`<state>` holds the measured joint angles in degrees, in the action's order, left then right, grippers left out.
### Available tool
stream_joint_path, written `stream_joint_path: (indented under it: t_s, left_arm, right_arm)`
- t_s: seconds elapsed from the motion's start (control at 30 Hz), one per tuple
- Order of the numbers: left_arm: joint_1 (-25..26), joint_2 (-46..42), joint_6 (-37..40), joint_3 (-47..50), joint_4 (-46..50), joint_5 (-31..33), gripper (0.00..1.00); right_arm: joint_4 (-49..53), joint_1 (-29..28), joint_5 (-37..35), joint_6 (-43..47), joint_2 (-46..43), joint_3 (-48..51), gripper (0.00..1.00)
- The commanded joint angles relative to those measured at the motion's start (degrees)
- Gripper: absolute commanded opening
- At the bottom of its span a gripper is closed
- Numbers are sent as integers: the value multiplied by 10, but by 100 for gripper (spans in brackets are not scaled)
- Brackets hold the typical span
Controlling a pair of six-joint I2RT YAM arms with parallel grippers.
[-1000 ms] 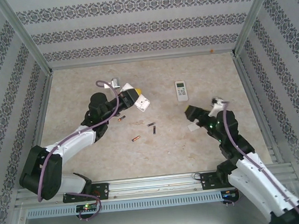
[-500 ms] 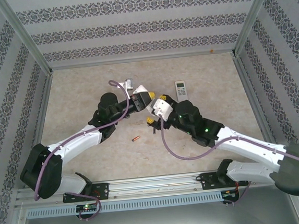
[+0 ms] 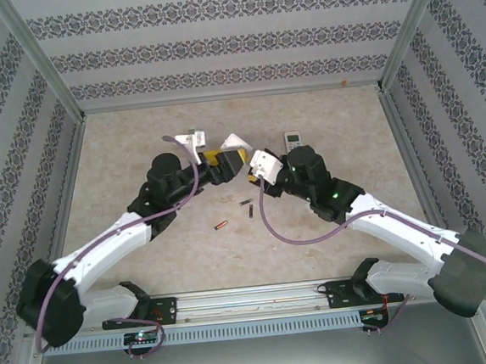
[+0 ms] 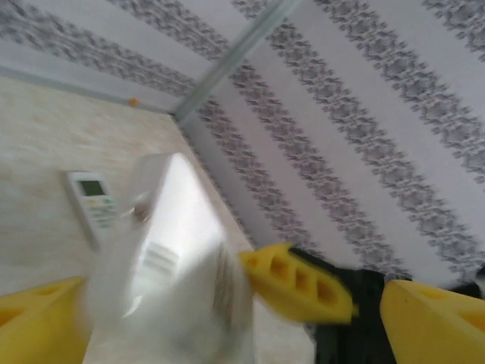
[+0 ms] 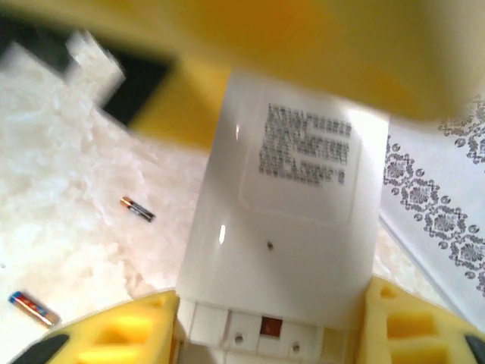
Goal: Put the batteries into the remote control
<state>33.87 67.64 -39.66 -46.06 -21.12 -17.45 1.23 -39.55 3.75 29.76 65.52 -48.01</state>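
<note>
— Fingers [image 4: 432, 322] of the left gripper [image 4: 235, 322] have just sprung wide. Dropped the white remote [image 5: 295, 227]?
— No, handed over: the right gripper [image 5: 273, 326] now clamps it above the tabletop's [image 3: 136, 132] middle. Batteries [image 3: 220, 226] lie loose below, so left looks free to fetch one.

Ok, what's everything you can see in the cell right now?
held remote: one, white, off the table between both claws, label side facing the right wrist camera
second remote: one, white, flat on the table beside the right arm
orange-gold battery: one, loose near the table centre
dark batteries: two, side by side, centre
table: one, beige marbled
left claw: yellow fingers, open
right claw: yellow fingers, closed on the held remote
</note>
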Motion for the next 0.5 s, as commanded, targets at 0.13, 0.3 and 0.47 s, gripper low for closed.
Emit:
stream_joint_path:
  t_s: [0.13,0.3,0.47]
  left_arm:
    - [-40,-102,209,-41,267,168,100]
    - [-58,-127,237,-18,272,103,100]
    - [-59,-122,223,3,236,75,100]
  right_arm:
    - [245,20,-9,287,38,-16,27]
    - [297,-30,17,311,47,30,26]
    - [282,-88,54,271,56,73,25]
